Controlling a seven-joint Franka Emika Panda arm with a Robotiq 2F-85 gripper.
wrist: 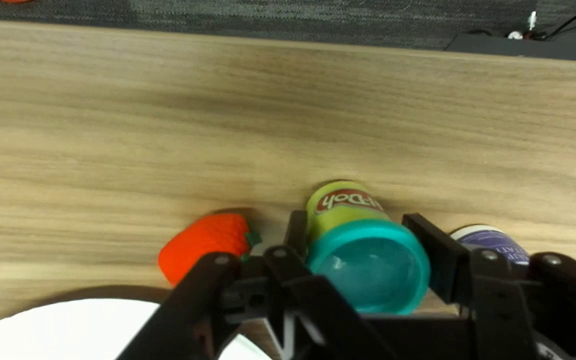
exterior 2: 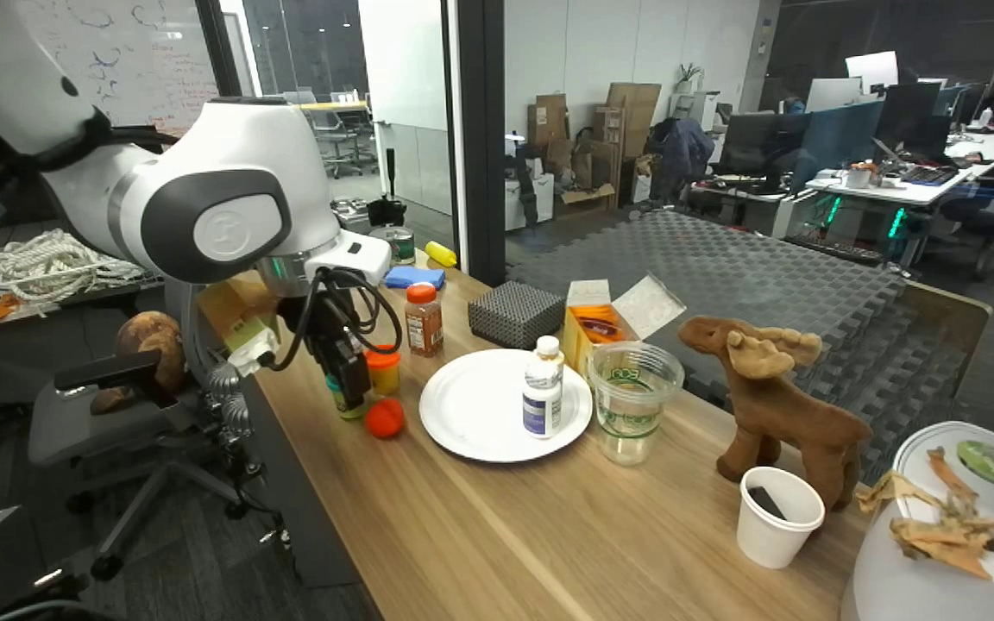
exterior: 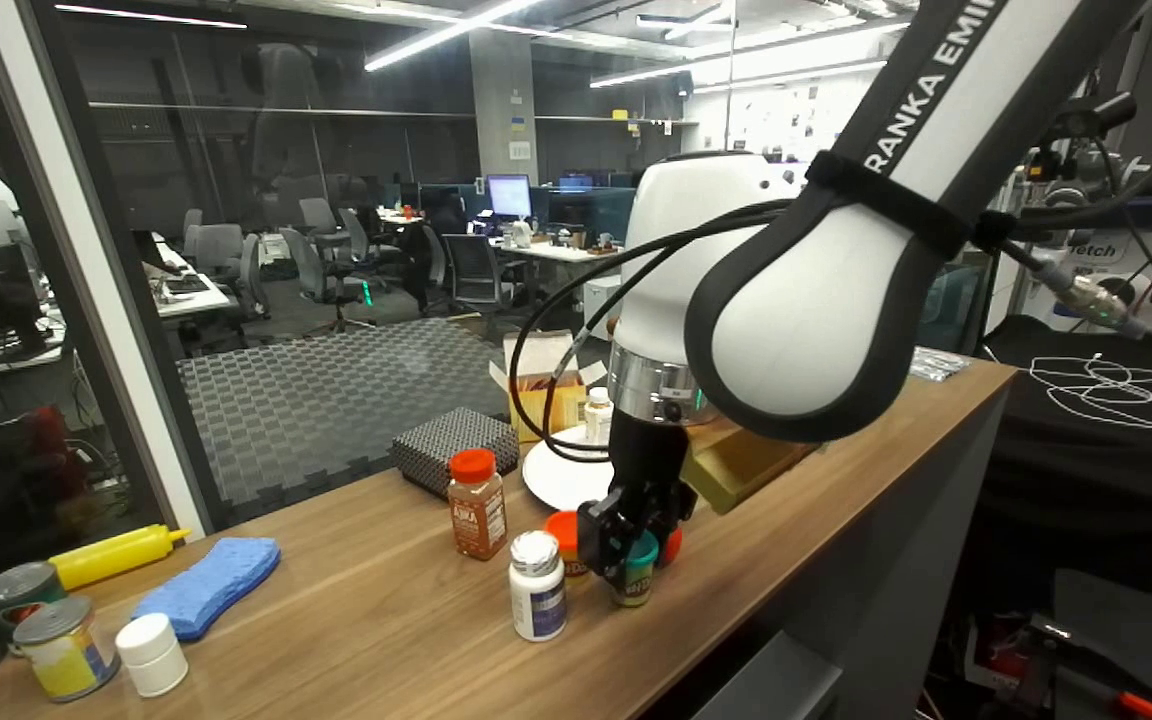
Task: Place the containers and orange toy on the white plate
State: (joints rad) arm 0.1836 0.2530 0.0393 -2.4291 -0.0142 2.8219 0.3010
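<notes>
My gripper [wrist: 355, 222] is closing on the teal-lidded tub [wrist: 374, 265], a finger at either side of its lid; the tub stands upright on the table. Right beside the left finger lies the orange toy [wrist: 208, 244], a red-orange lump with a green tip. A white bottle [exterior 2: 542, 404] stands on the white plate [exterior 2: 467, 414]. Near the gripper are an orange-lidded tub [exterior 2: 383, 373], partly hidden by it in an exterior view, and a white bottle with a purple label [exterior: 538, 605]. An amber jar [exterior: 477, 510] with an orange lid and a small white jar [exterior: 152, 655] stand farther along.
Behind the plate are a black mesh box [exterior 2: 516, 315] and an opened yellow box [exterior 2: 588, 332]. A clear cup [exterior 2: 633, 397], plush moose [exterior 2: 773, 405] and paper cup [exterior 2: 775, 526] stand beyond it. A blue sponge [exterior: 211, 585], yellow bottle [exterior: 116, 555] and cans sit at the far end.
</notes>
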